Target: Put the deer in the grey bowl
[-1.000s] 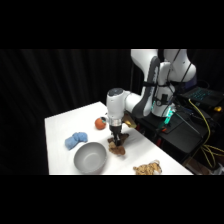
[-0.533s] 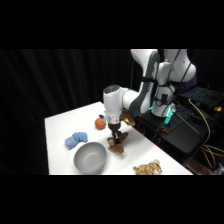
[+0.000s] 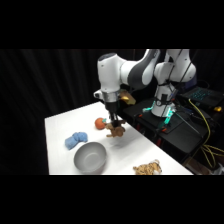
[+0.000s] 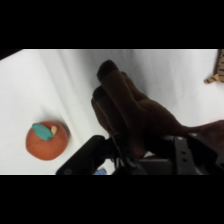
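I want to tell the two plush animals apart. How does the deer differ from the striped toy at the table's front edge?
The deer is dark brown with tan patches; the striped toy is light tan with dark stripes. The deer hangs in the gripper above the table; the striped toy lies flat on it, untouched. The deer is to the right of the orange toy; the striped toy is off to the bowl's side. Both are small and soft.
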